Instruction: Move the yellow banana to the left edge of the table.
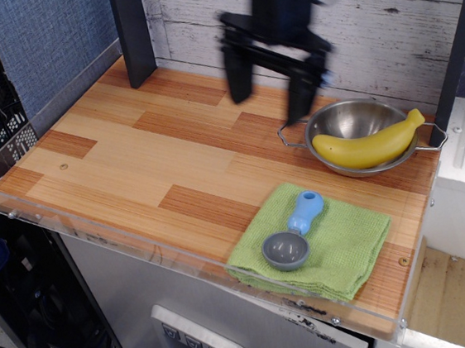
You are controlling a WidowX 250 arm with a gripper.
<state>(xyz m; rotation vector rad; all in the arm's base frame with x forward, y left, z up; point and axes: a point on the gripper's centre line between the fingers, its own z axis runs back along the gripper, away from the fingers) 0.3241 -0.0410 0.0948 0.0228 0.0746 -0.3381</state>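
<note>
Observation.image view: end effector (268, 98) empty, fingers spread apart, hovering above surface (132, 168) just left of steel bowl (335, 122). Yellow banana (367, 145) lies inside bowl, right of end effector and lower, long axis roughly left-right, stem toward bowl's right rim.

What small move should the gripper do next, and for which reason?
Probably it should shift a little further right and then lower over the yellow banana. The gripper hangs open, just left of the steel bowl, above the table and holding nothing. The banana lies across the bowl, not yet grasped.
</note>
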